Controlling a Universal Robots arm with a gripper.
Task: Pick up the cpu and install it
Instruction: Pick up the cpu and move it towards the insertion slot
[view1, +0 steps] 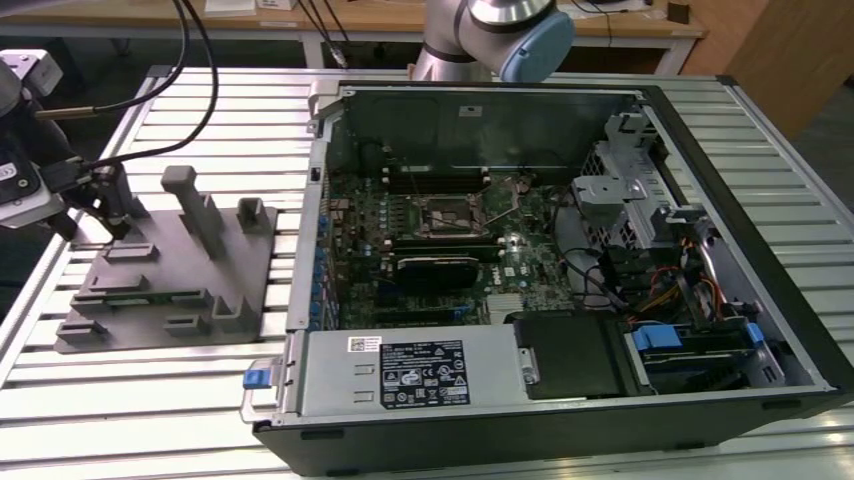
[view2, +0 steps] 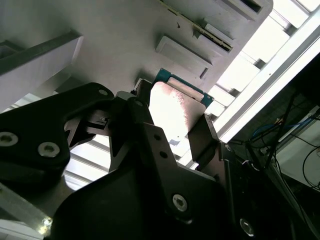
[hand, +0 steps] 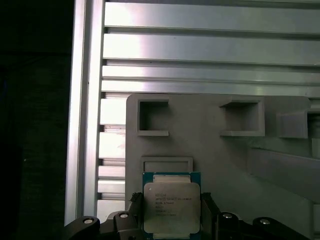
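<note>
Looking past the black fingers (view2: 201, 134) in both wrist views, I see them closed on two opposite edges of the cpu (hand: 171, 202). Its flat metal lid glares bright and a thin teal border shows around it. It is held clear of the tray.

In the exterior view the gripper (view1: 100, 200) hangs over the tray's far corner, at the exterior view's left. The cpu is at that corner, next to a shallow square outline moulded into the tray.

The tray is matte grey plastic, a flat slab with square recesses (hand: 152, 117) and upright posts (view1: 200, 205). The posts stand close beside the gripper, toward the middle of the tray.

The tray lies on a table (view1: 134, 400) of ribbed aluminium slats. The table's edge rail runs just beyond the tray's corner, with dark space past it.

On the tray's other side, just beside it, the open case (view1: 467, 110) lies flat, a sheet-metal box with raised walls. The socket (view1: 445, 213) is inside it, well apart from the tray.

Beyond the tray, the arm (view1: 494, 30) rises behind the case, cables (view1: 200, 60) hang across the slats, and a wooden bench (view1: 400, 20) closes off the back.
</note>
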